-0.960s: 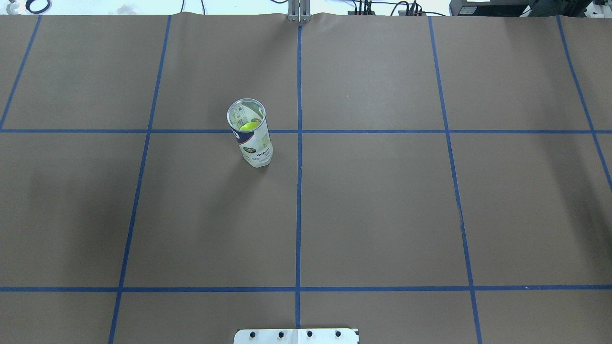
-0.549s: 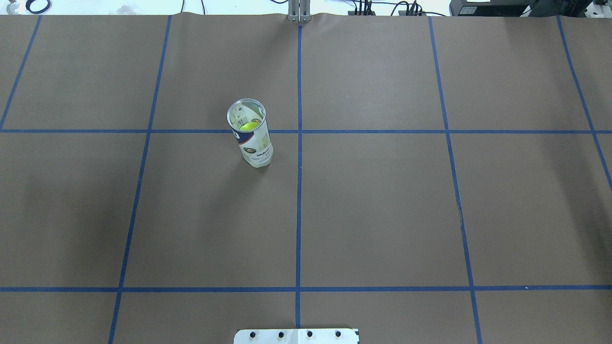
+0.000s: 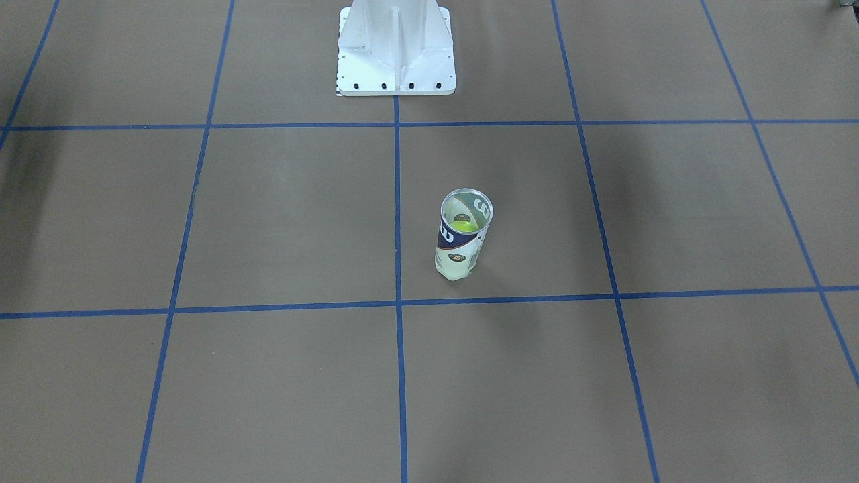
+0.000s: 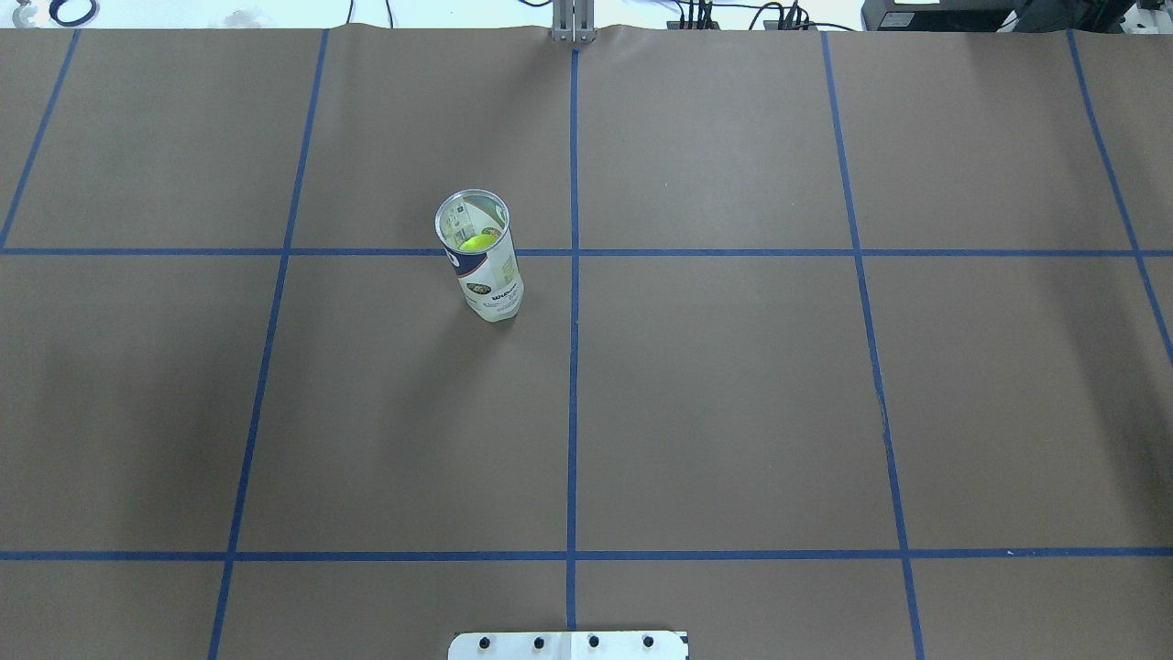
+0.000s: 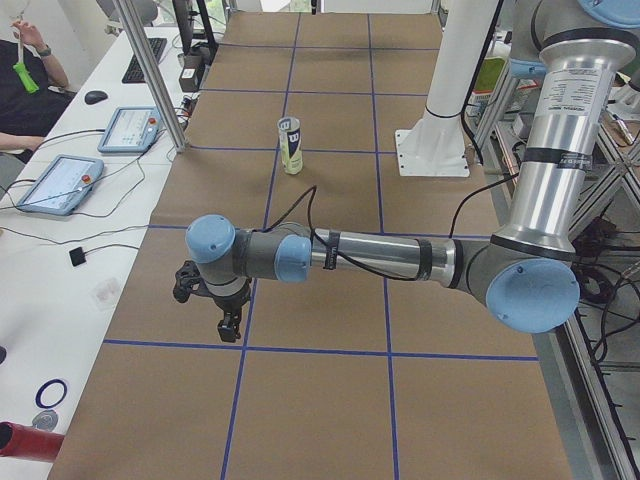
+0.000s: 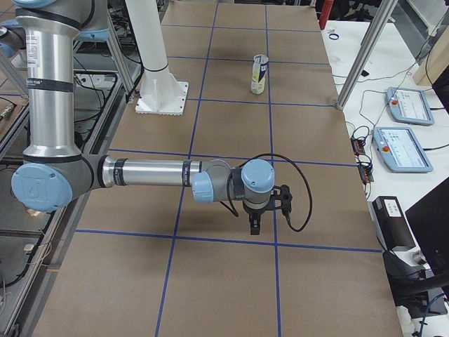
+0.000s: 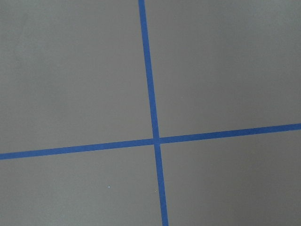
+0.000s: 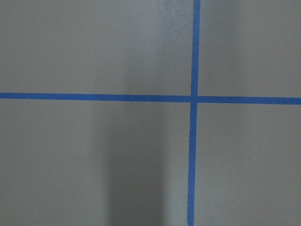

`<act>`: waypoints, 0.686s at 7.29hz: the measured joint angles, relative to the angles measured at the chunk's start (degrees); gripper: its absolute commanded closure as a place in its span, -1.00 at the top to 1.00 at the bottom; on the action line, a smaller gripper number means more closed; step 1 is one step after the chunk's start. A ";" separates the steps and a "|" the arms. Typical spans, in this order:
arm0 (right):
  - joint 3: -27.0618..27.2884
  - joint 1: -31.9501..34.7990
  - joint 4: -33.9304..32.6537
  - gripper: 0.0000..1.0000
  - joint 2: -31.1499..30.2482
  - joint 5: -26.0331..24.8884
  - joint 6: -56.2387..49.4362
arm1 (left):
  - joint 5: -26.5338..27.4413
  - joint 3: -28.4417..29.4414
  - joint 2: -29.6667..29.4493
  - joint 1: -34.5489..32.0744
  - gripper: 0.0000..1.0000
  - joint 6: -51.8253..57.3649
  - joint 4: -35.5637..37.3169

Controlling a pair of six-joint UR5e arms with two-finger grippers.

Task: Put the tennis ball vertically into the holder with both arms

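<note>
Well away from both arms, the holder point(image 4: 483, 261) stands upright on the brown counter point(image 4: 733, 412). It is just to the robot's left of the centre line of blue tape point(image 4: 573, 412) and close to a crosswise line, on the robot's side of it. Its mouth is open, and through it the yellow-green ball point(image 4: 476, 243) shows inside; how deep the ball sits I cannot tell. The white pedestal point(image 3: 396, 47) stands on the centre line at the robot's edge of the counter, well apart from the holder.

The left arm point(image 5: 380, 258) reaches out level over the end of the counter on the robot's left. Its left pincer point(image 5: 229, 326) points straight down, high above the counter. That pincer appears only in the side view, small and dark, so I cannot tell whether it is released or clenched. The left wrist view looks down on a tape crossing.

The right arm point(image 6: 147, 172) lies stretched the same way over the opposite end. The right pincer point(image 6: 255, 226) hangs fingers down, high above the counter. Whether it is spread or closed I cannot tell either. The right wrist view shows another tape crossing, with a shadow across the paper.
</note>
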 measured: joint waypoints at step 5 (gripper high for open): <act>0.26 0.30 -0.29 0.99 1.81 -4.49 -0.03 | -0.01 -0.07 0.04 -0.47 1.00 0.04 0.12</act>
